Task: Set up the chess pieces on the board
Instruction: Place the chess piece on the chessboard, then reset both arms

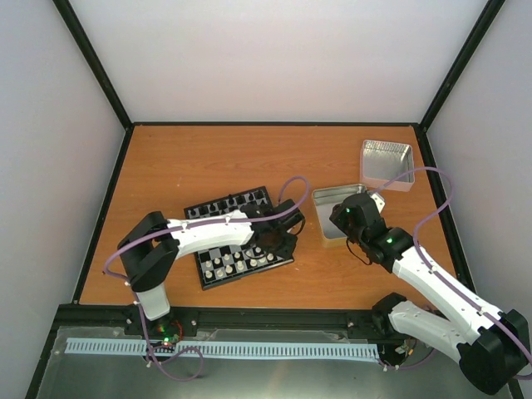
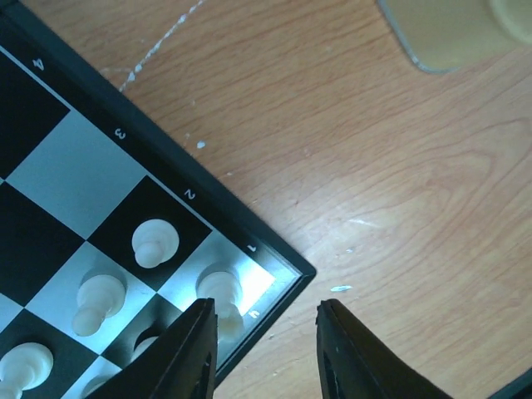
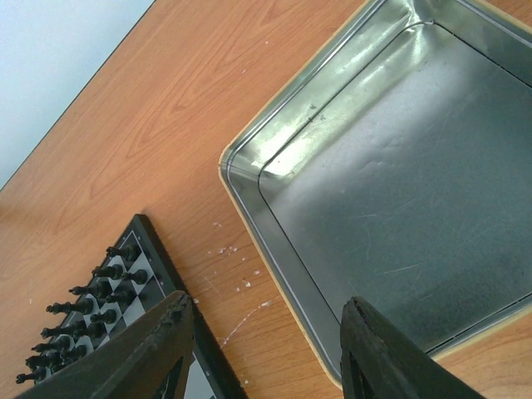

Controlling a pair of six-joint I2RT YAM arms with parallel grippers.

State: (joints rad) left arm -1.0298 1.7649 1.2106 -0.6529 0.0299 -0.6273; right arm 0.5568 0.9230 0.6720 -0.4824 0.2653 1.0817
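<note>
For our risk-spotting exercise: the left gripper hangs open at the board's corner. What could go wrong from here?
1. One finger of the left gripper sits close beside the corner piece; a sideways lift could tip it.
2. That piece stands at the rim of the board, so a knock may send it onto the table.
3. A falling piece could topple the pawn next to it.

left arm (image 1: 204, 234): white-and-black, jointed, stretched low to its right
left gripper (image 2: 266, 314): black, two-fingered, jaws stood apart
right gripper (image 3: 266, 303): black, two-fingered, jaws stood wide
</note>
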